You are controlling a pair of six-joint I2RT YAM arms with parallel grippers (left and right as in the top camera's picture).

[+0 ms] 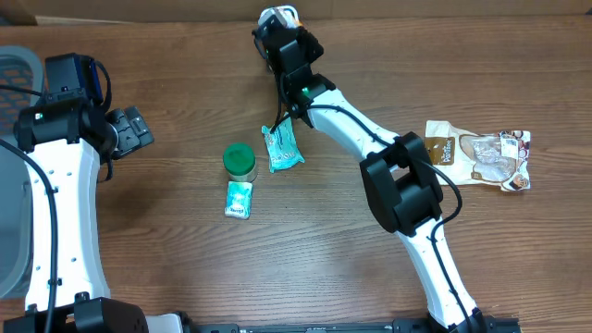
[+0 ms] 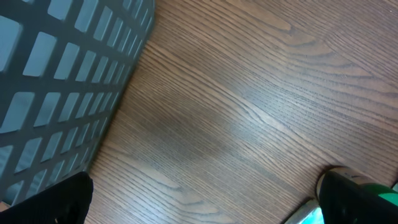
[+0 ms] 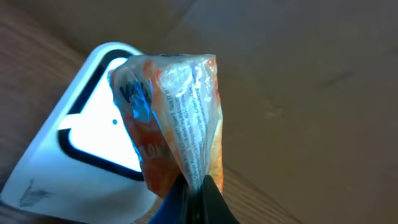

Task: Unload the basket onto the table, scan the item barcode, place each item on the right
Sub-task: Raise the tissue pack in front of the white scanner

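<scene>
— Closest to the right wrist camera, what shows?

— One orange-and-clear packet (image 3: 180, 124), pinched at its lower edge by the right gripper (image 3: 200, 198), whose fingers are clamped tight on it. The arm holds it up just in front of the one white scanner (image 3: 81, 155), at the far edge of the table.

— And the left gripper (image 1: 132, 129)?

— Spread wide and holding nothing, over bare wood near the one grey basket (image 1: 17, 83).

— How many items lie loose?

— Four. One teal packet (image 1: 282, 148) lies near the middle. A second teal packet (image 1: 239, 199) lies just beside one green-lidded jar (image 1: 240, 162). One brown snack bag (image 1: 478, 157) lies well apart, to the right.

— The surface, the room?

— One wooden table (image 1: 166, 259), brown with a plain grain. A tan board (image 1: 444, 6) runs along its far side, and little else of the room can be seen.
</scene>
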